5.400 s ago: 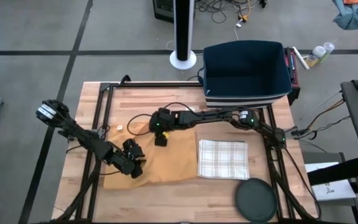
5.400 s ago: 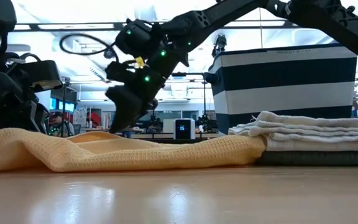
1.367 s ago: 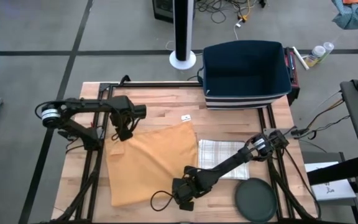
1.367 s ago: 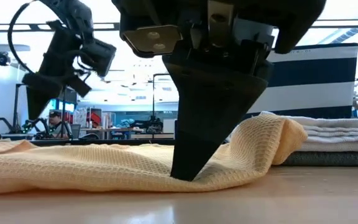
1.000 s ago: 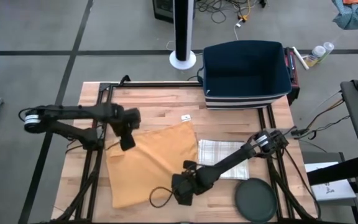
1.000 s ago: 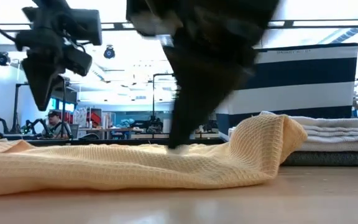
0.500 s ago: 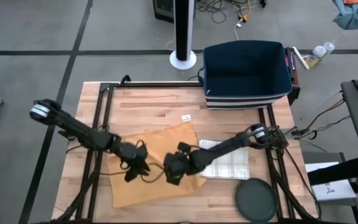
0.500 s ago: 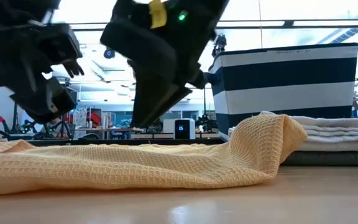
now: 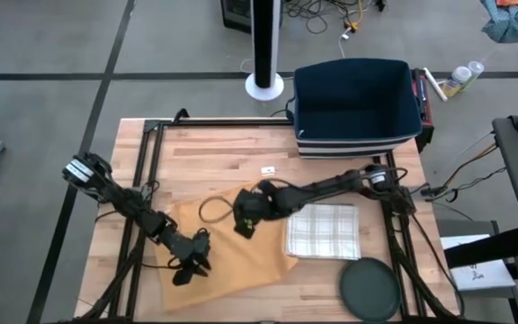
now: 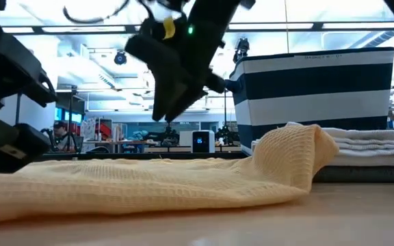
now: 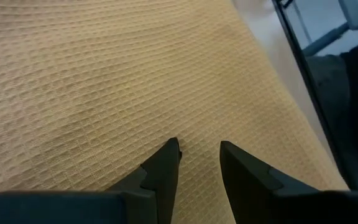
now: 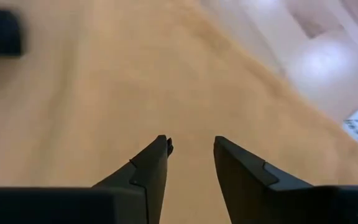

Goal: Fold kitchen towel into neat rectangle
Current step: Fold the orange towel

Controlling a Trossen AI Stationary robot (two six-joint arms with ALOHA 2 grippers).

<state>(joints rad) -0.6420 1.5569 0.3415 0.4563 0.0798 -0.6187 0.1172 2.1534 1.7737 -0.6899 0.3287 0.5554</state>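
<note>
The yellow towel (image 9: 227,243) lies spread, unfolded, at the table's near left beside a folded checked towel (image 9: 323,229). Left gripper (image 11: 196,149) is down at the towel and right gripper (image 12: 190,144) hovers, both parted, empty; folding remains.

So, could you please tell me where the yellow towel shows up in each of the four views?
High view: yellow towel, lower centre.
Low view: across the foreground.
Left wrist view: fills most of the frame.
Right wrist view: fills most of it.
Shared landmark: checked towel beside it.
</note>
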